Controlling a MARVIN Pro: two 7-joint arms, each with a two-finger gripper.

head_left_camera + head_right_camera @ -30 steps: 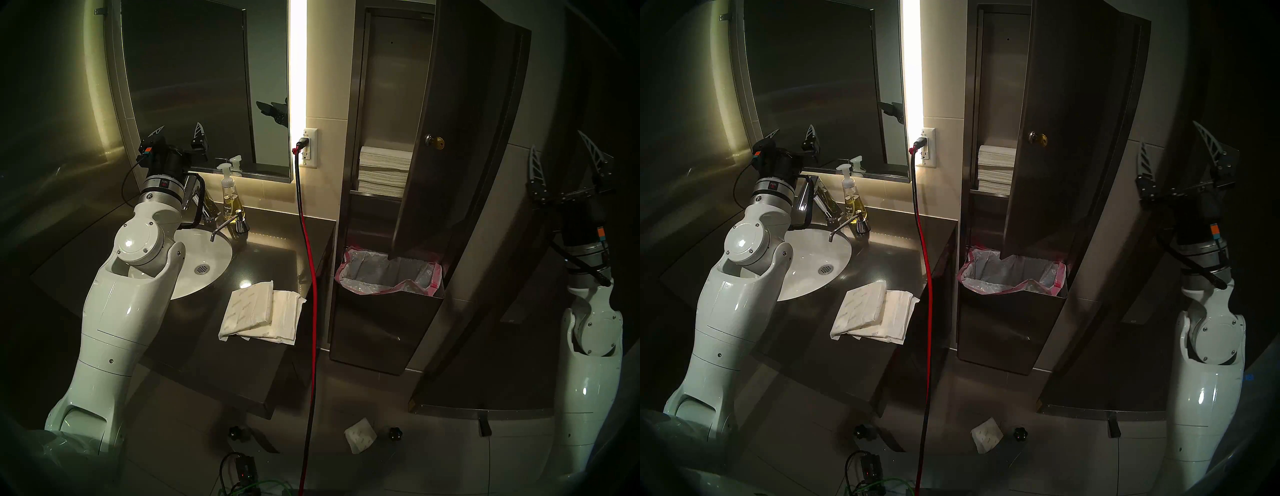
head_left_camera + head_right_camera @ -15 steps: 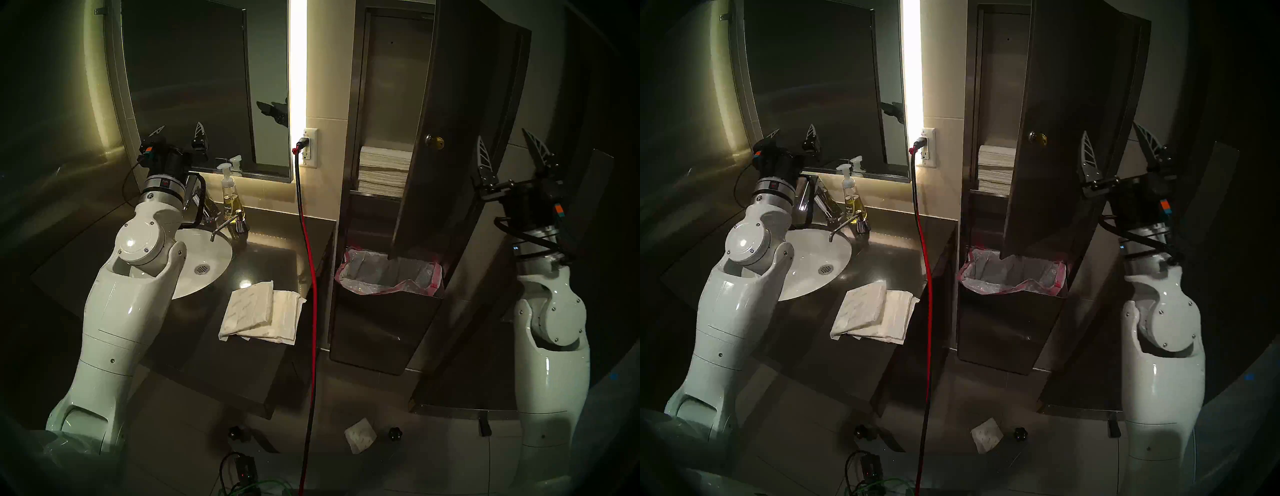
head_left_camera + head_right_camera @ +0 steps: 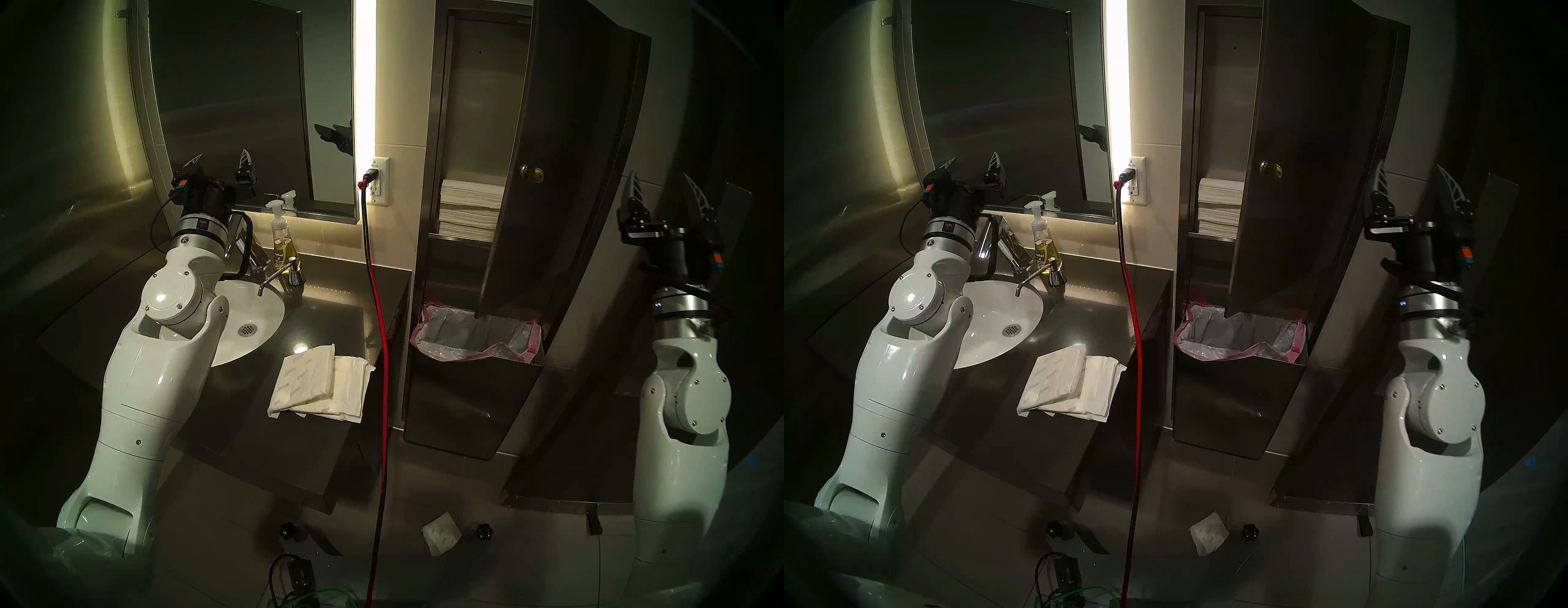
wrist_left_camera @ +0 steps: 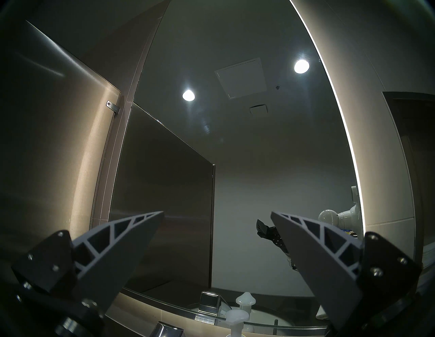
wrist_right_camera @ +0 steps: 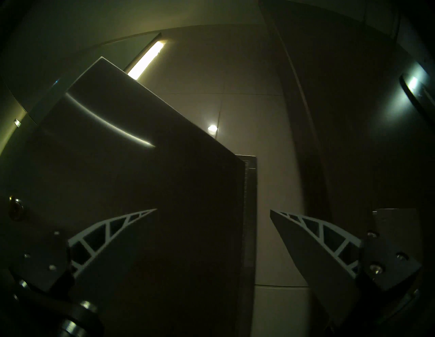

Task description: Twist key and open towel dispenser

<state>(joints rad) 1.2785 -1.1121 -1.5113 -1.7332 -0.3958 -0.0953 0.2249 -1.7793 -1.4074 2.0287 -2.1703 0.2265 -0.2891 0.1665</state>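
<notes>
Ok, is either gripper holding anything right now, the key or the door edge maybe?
Nothing is held. The left gripper is open by the mirror. The right gripper is open, clear of the dispenser door; the key sits untouched in its lock.

R arm swings in from far right toward the towel dispenser [image 3: 547, 178] door's outer edge, then eases back out a bit. Right gripper [image 3: 664, 193] has rolled, fingers now pointing up, jaws wide apart, just right of the door.
</notes>
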